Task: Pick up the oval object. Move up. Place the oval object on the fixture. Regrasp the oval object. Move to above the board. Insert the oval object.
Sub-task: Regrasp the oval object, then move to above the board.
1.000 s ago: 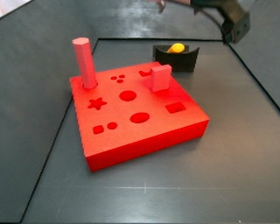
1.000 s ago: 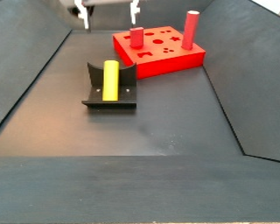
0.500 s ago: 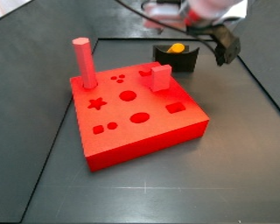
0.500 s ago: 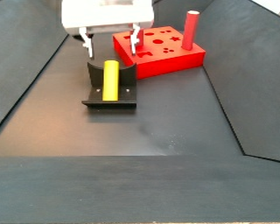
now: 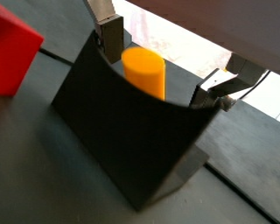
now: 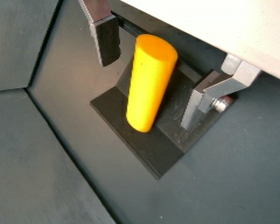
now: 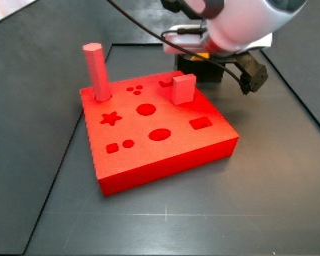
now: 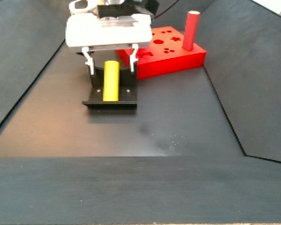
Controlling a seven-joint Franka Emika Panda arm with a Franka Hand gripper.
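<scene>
The oval object (image 6: 149, 83) is a yellow-orange peg lying in the notch of the dark fixture (image 6: 140, 156), seen in both wrist views and in a side view (image 8: 109, 81). My gripper (image 6: 152, 70) is open and low over the fixture (image 8: 108, 103). One finger (image 6: 104, 39) stands on each side of the peg, with a gap to each. The peg (image 5: 145, 74) rests on the fixture (image 5: 125, 131) with nothing gripping it. The red board (image 8: 167, 48) with its cut-out holes lies beyond. In a side view my gripper (image 7: 219, 68) and arm partly hide the fixture and peg.
A tall red cylinder peg (image 7: 93, 72) and a red rectangular block (image 7: 183, 88) stand in the board (image 7: 156, 135). Sloping dark walls (image 8: 255, 79) enclose the floor. A corner of the board (image 5: 8, 52) shows in a wrist view.
My gripper has come down from high above the bin to the fixture. Its open fingers now straddle the oval object, which has not moved.
</scene>
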